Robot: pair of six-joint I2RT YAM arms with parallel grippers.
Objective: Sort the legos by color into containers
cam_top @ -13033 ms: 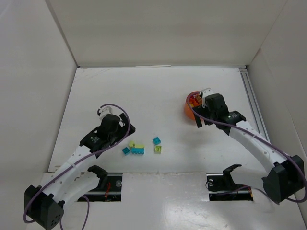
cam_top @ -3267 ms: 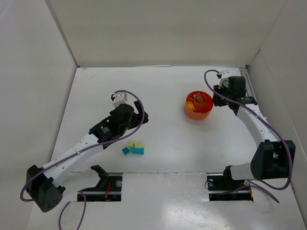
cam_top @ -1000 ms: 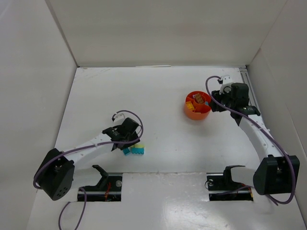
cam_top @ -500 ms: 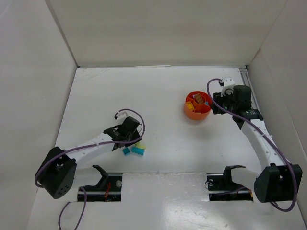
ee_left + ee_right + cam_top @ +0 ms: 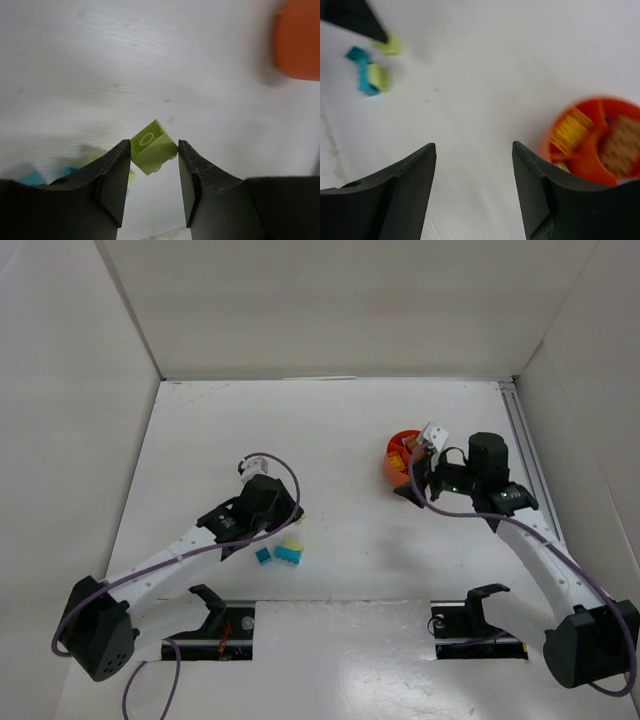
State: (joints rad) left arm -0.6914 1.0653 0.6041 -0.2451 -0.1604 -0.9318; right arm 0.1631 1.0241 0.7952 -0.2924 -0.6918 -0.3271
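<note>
A lime brick hangs tilted above the table, and my left gripper is shut on it. From above, that left gripper is just over the two teal bricks near the front. In the right wrist view one of these teal bricks has a lime piece against it. The orange bowl with inner dividers holds a yellow brick and a brown brick. My right gripper hovers at the bowl's near edge and hides part of it. Its jaws are open and empty.
White walls close in the table on the left, back and right. A metal rail runs along the right wall. The left arm's finger and its lime brick show at the top left of the right wrist view.
My left gripper closed on the lime brick and lifted it away from the teal ones. My right gripper swung from the bowl's right side to its near edge and closed partway.
</note>
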